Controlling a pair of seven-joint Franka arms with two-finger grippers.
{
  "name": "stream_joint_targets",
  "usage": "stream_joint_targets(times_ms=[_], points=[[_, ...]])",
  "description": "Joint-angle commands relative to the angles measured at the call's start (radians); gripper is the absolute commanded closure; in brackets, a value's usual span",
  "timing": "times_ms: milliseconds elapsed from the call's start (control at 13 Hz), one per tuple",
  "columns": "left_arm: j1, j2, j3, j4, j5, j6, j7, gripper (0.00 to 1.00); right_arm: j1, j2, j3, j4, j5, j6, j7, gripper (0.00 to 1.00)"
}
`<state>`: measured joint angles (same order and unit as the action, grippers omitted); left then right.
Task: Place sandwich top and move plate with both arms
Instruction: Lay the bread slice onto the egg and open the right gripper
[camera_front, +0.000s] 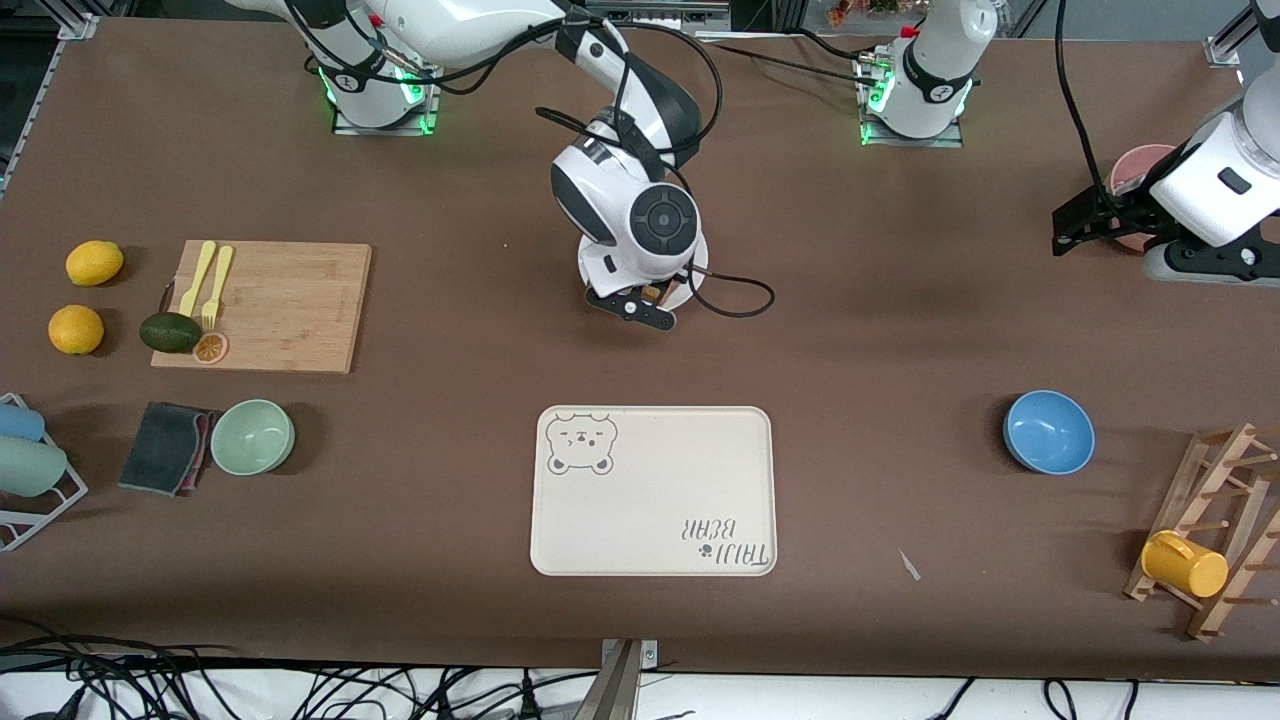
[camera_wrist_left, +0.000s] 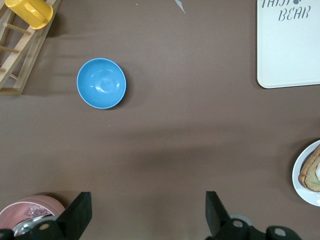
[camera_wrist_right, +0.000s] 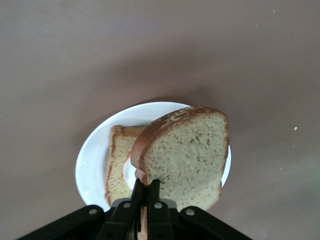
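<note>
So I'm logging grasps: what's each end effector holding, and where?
Right end effector: sandwich top, pinched at its edge over the plate. Left end effector: nothing.

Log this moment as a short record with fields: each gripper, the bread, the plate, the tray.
right gripper: shut on the top slice, holding it over the plate
left gripper: open, holds nothing, waits over the table toward the left arm's end
plate: on the table, farther from the front camera than the tray, bearing the bottom slice
top slice: tilted, above the bottom slice, not yet laid down
tray: nothing on it
</note>
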<state>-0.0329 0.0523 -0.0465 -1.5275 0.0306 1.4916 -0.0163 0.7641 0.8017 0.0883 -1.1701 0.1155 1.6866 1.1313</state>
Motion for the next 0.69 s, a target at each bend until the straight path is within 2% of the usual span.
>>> stream_joint_targets(times_ms=[0,463,540,617], points=[[-0.005,0.008,0.001,0.026,0.015,-0.021,-0.008,0.0,0.009,-0.006,-0.005,-0.035,0.027,-0.002,0.013,1.0],[-0.005,0.008,0.001,0.026,0.015,-0.021,-0.008,0.0,0.061,-0.004,0.004,-0.1,0.03,0.073,0.019,1.0],[-0.005,0.008,0.001,0.026,0.015,-0.021,-0.008,0.0,0.06,-0.003,0.002,-0.102,0.027,0.073,0.018,0.65],[-0.005,0.008,0.001,0.026,0.015,-0.021,-0.008,0.0,0.058,-0.004,0.002,-0.103,0.023,0.073,0.018,0.35]])
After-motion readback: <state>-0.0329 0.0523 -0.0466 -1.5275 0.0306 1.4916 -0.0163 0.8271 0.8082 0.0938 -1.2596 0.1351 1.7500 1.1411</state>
